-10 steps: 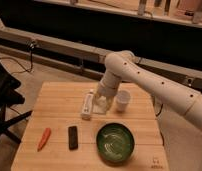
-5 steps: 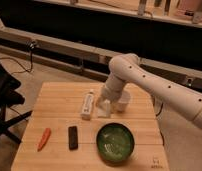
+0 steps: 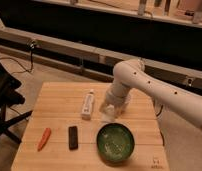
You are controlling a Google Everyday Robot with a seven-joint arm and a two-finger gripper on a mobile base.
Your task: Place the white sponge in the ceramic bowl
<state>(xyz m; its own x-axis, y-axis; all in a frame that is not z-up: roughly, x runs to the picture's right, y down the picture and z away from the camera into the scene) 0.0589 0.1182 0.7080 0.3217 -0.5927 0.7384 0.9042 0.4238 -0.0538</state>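
Bowl: the dark green bowl (image 3: 101, 145) sat at 5 o'clock on the wooden surface (image 3: 54, 95), close to the front edge, with nothing in it that I could make out.
Front row: a black block (image 3: 73, 137) lay at 9 o'clock of the bowl, and a carrot (image 3: 44, 139) further out the same way.
Sponge: the white sponge (image 3: 106, 116) showed as a pale patch at 11 o'clock of the bowl, near its rim and not yet over it.
End effector: it (image 3: 110, 110) hung well above the table with the sponge, clenched, and by my reading grasping it.
Tube: a white tube (image 3: 88, 104) lay just beside, at 9 o'clock of the end effector.
Arm: the white arm (image 3: 159, 92) came in from 3 o'clock.
Step in hand: carrying to the bowl. Doing it well meant lifting clear of the rim, travelling toward 5 o'clock, centring over the bowl, then releasing low so the light sponge did not bounce out.
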